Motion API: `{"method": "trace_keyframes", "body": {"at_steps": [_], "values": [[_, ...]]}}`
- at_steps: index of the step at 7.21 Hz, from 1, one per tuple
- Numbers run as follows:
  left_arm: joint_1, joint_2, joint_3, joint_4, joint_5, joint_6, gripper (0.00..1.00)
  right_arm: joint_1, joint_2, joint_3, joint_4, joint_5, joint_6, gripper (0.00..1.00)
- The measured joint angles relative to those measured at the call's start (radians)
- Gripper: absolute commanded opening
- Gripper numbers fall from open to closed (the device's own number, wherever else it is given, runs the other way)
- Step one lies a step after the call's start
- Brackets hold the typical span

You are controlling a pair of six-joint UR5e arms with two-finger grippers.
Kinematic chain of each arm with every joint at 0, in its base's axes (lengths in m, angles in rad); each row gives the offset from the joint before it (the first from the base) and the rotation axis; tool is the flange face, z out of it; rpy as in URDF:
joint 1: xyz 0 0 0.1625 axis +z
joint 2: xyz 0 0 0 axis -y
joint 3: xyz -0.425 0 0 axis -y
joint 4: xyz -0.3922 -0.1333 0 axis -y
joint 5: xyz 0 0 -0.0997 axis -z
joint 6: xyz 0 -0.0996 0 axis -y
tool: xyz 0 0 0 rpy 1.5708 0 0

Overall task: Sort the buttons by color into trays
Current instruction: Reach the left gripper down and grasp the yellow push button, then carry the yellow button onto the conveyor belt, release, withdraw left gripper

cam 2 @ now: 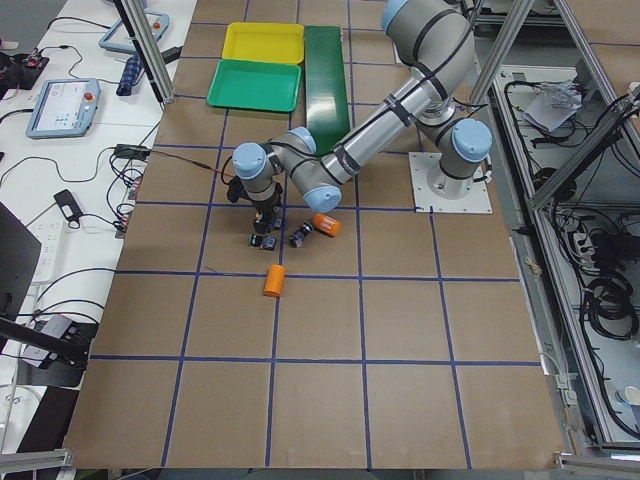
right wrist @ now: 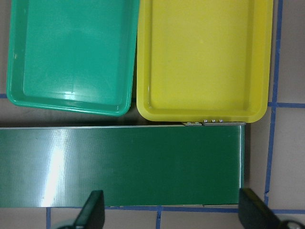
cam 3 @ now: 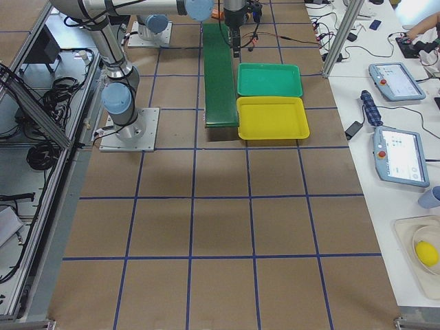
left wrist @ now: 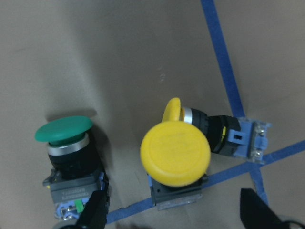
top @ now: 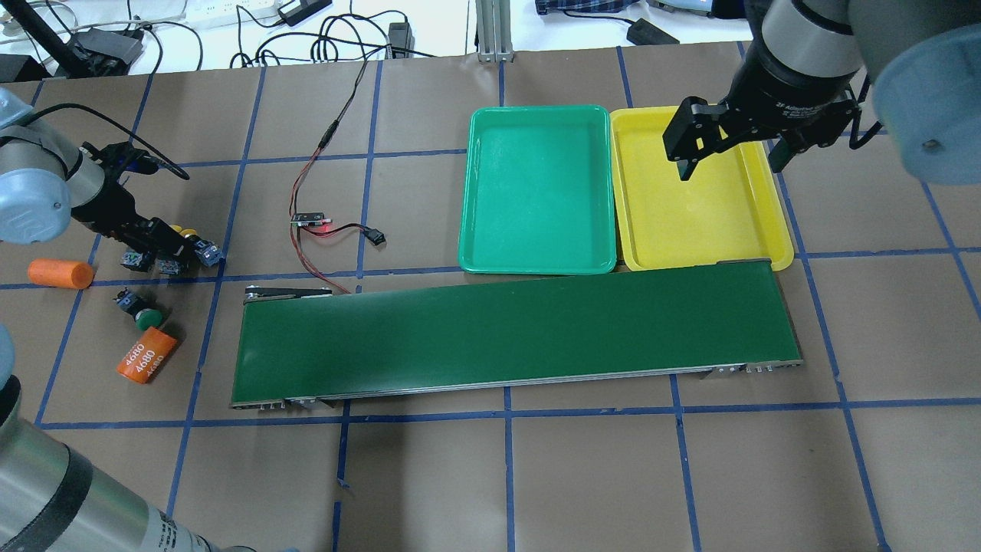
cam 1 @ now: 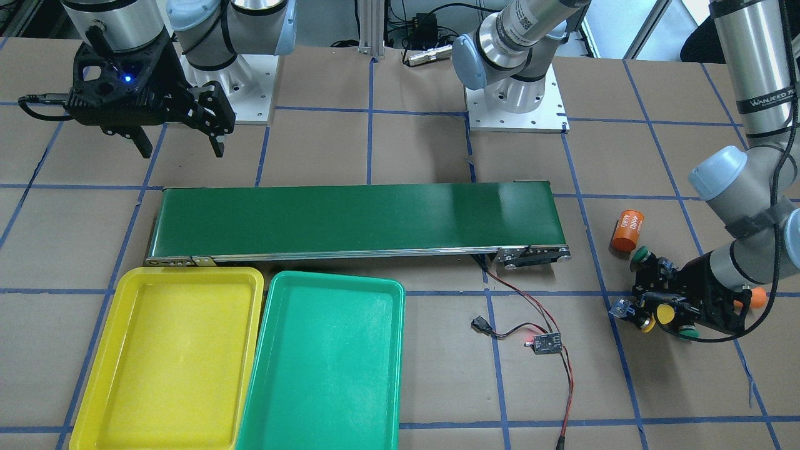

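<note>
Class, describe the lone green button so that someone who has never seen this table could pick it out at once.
Find the long dark-green belt; off its end farthest from the trays lies an orange cylinder marked 4680. The green button sits right beside that cylinder, on its own, whereas the other three buttons crowd together under the left gripper.

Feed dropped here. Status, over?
Left pincer open over upright yellow button. Right pincer open, empty. Yellow tray, green tray empty. Orange cylinder close by.

Conveyor belt (top: pixel 513 337); plain orange cylinder (top: pixel 60 274); labelled orange cylinder (top: pixel 147 363); circuit board (top: pixel 310 221).
</note>
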Motion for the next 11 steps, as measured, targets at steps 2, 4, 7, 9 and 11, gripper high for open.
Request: {"method": "trace_keyframes", "body": {"at_steps": [2,4,7,9,11], "values": [[-0.004,0.005,0.001,0.02,-0.054,-0.001,1.0,0.0,0.0,0.0,0.001,0.0,0.0,1.0],[-0.004,0.003,0.01,0.039,-0.066,0.006,0.5,0.0,0.0,0.0,0.001,0.0,0.0,1.0],[-0.002,0.002,0.017,0.045,-0.064,0.015,0.04,-0.001,0.0,0.001,0.001,0.0,0.0,1.0],[-0.003,0.021,0.02,0.041,-0.06,0.01,0.04,-0.002,0.0,0.001,0.001,0.0,-0.001,1.0],[-0.022,0.074,0.019,-0.03,-0.059,-0.012,0.06,-0.002,-0.001,0.002,0.001,0.0,-0.002,1.0]]}}
